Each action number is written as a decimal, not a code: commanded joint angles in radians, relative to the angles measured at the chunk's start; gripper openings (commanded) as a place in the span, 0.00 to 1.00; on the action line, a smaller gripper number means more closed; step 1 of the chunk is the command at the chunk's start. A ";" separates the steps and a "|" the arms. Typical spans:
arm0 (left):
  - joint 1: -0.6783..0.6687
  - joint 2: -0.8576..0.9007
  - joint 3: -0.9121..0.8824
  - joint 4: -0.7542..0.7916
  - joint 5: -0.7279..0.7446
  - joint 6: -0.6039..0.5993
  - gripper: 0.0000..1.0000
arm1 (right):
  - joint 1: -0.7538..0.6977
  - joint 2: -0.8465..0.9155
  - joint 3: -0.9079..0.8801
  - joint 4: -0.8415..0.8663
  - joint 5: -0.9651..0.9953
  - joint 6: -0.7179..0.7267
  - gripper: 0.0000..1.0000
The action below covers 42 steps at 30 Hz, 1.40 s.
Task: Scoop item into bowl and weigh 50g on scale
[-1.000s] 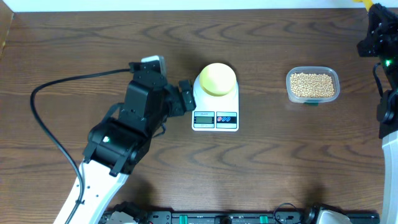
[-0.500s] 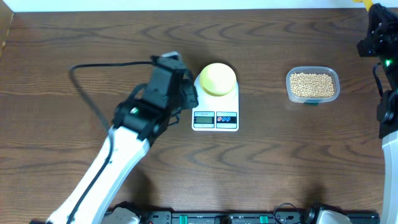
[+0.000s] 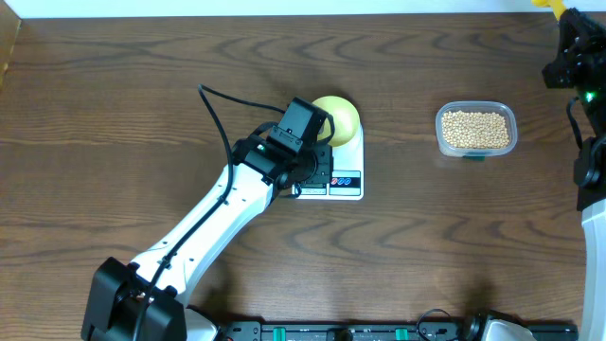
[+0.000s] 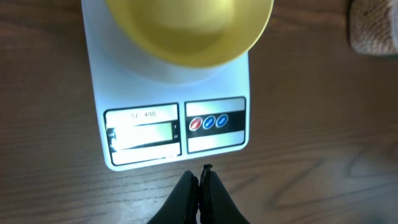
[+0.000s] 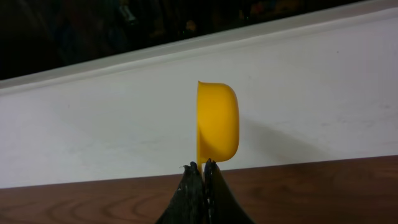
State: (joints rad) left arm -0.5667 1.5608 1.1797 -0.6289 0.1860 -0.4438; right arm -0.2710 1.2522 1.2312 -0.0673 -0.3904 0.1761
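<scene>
While the left gripper (image 4: 200, 177), closed on nothing, hovers at the front edge of the white digital scale (image 4: 102, 74), its coloured buttons (image 4: 208, 122) lie just ahead. The pale-yellow round bowl (image 4: 186, 25) tops the scale. Small tan beans (image 3: 475, 129) lie rightward, and beyond them the right gripper (image 5: 200, 167) clamps a yellow scoop (image 5: 219, 121).

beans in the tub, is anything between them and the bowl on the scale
Nothing visible. Only bare table lies between the beans and the bowl on the scale. The left gripper, shut, sits at the scale's front, off that path. The right gripper holds the yellow scoop.
</scene>
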 commanded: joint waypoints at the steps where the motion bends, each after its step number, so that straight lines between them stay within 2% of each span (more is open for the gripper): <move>1: -0.004 0.002 -0.053 0.011 0.017 0.024 0.07 | -0.003 0.005 0.017 -0.001 -0.008 0.010 0.01; 7: -0.013 0.008 -0.147 0.121 0.068 0.024 0.07 | -0.003 0.005 0.017 0.000 -0.008 0.010 0.01; 16: -0.014 0.059 -0.161 0.266 0.042 0.012 0.07 | -0.003 0.005 0.017 -0.002 -0.009 0.010 0.01; 22: -0.014 0.152 -0.161 0.281 0.042 -0.014 0.07 | -0.003 0.005 0.017 -0.001 -0.009 0.010 0.01; 28: -0.016 0.162 -0.161 0.339 0.042 -0.018 0.07 | -0.003 0.005 0.017 0.000 -0.009 0.010 0.01; 31: -0.016 0.165 -0.161 0.369 0.042 -0.057 0.07 | -0.003 0.005 0.017 0.000 -0.009 0.010 0.01; 42: -0.040 0.232 -0.161 0.377 0.075 -0.079 0.07 | -0.003 0.005 0.017 0.000 -0.009 0.010 0.01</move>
State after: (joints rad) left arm -0.6052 1.7638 1.0203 -0.2531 0.2432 -0.5091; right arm -0.2710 1.2522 1.2316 -0.0673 -0.3908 0.1761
